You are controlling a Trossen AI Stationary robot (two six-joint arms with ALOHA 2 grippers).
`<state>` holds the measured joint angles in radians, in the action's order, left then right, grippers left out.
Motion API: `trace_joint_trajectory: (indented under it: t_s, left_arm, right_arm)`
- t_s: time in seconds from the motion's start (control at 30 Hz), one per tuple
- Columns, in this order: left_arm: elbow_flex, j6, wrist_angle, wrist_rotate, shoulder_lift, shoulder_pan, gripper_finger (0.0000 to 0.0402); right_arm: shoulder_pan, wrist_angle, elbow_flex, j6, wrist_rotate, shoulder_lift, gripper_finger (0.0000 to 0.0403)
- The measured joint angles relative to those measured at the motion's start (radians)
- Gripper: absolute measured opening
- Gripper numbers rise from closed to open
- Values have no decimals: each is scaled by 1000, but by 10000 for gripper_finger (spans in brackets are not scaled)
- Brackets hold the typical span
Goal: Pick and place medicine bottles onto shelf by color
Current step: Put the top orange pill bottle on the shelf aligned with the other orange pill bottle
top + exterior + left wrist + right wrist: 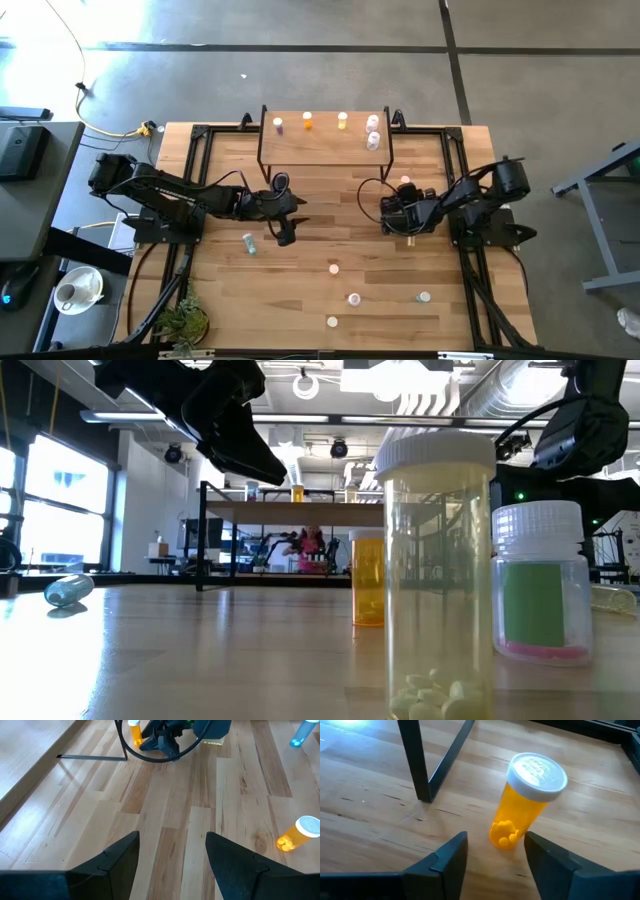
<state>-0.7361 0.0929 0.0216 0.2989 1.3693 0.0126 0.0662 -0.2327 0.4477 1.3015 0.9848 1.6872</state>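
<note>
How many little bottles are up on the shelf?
5 on the shelf: pinkish bottle, orange bottle, yellow bottle, then two pale bottles at the right end.

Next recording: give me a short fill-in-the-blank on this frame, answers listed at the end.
1. The bottle in front of the right gripper is ____ in colour.
2. The bottle beside the left gripper is lying on its ____.
3. The shelf carries ____ bottles.

Answers: orange; side; five
</note>
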Motion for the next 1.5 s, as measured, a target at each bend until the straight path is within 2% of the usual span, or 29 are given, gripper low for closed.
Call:
trace_joint_trajectory:
  t_s: [0.27, 0.63, 1.07, 1.23, 1.5]
  left_arm:
    - [0, 0, 0, 2, 0, 0, 217]
    - [0, 0, -3, 3, 0, 0, 217]
    - [0, 0, -6, 3, 0, 0, 217]
    - [0, 0, -10, 3, 0, 0, 217]
    - [0, 0, -10, 3, 0, 0, 217]
  right_arm:
    - [0, 10, 2, -24, -23, -2, 93]
    - [37, 13, 3, -53, -78, -35, 4]
    - [53, -49, 3, -2, -136, -86, 12]
    - [93, -139, 3, 52, -176, -145, 12]
    - [104, -267, 3, 75, -172, -259, 18]
